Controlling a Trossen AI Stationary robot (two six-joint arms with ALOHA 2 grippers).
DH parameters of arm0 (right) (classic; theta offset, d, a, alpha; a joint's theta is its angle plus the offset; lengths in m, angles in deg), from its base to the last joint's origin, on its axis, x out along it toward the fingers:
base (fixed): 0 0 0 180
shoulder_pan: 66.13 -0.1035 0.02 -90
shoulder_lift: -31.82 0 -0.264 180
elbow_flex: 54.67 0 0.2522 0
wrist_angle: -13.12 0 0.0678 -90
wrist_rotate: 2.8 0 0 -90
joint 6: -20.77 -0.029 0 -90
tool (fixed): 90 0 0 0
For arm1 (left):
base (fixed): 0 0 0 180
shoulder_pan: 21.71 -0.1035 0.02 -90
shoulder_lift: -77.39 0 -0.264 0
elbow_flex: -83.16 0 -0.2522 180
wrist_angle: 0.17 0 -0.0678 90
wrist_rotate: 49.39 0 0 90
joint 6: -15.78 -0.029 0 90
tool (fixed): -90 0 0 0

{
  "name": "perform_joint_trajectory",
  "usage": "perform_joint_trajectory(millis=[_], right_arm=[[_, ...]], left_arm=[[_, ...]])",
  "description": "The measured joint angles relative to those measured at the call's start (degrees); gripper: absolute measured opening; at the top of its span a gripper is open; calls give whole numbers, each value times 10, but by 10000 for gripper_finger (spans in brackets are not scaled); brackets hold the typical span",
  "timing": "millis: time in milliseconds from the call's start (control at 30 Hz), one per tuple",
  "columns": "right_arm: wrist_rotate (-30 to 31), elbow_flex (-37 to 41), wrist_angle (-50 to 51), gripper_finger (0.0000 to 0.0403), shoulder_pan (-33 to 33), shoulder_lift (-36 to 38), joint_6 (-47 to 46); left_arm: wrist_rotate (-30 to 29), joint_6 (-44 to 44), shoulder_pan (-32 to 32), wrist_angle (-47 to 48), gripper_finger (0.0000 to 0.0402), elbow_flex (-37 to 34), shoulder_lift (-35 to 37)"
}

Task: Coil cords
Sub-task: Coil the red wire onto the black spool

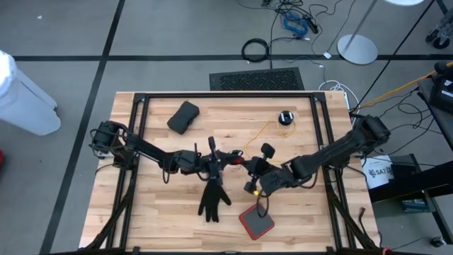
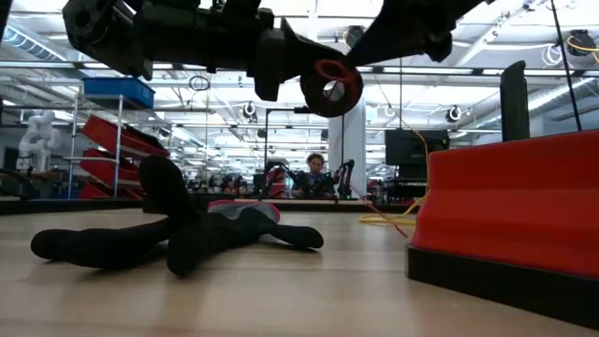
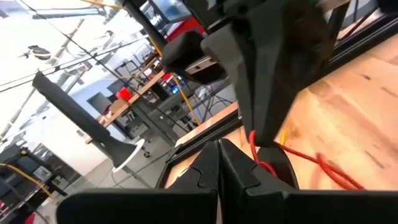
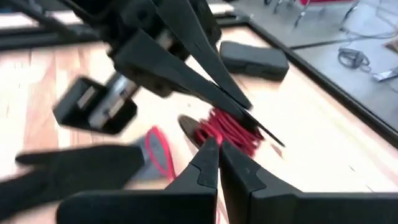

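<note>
From above, we see the left gripper (image 1: 225, 160) and the right gripper (image 1: 249, 164) meeting near the middle of the table (image 1: 297, 212), both clenched, with a yellow cord (image 1: 263, 133) lying on the table beyond them, joined to its black puck (image 1: 285, 117) near the far right corner; a black glove (image 1: 211, 196) and a red tray (image 1: 256, 220) lie toward the near edge. At table height, a red coil (image 2: 329, 82) hangs between the raised arms. Past the left wrist, red cord (image 3: 323, 167) trails onto the wood. Past the right wrist, the red loops (image 4: 229, 132) sit pinched at the other gripper's tips. We judge the loops could spring loose if either grip slackens, and a pull could drag the red cord.
</note>
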Motion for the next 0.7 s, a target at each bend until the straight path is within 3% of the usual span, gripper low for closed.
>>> perform_joint_trajectory(millis=[300, 700], right_arm=[[-36, 0, 135, 1, 4, 27, -6], [-6, 1, 189, 1, 14, 26, -10]], left_arm=[[5, 6, 14, -4, 0, 0, 0], [20, 37, 23, -53, 0, 0, 0]])
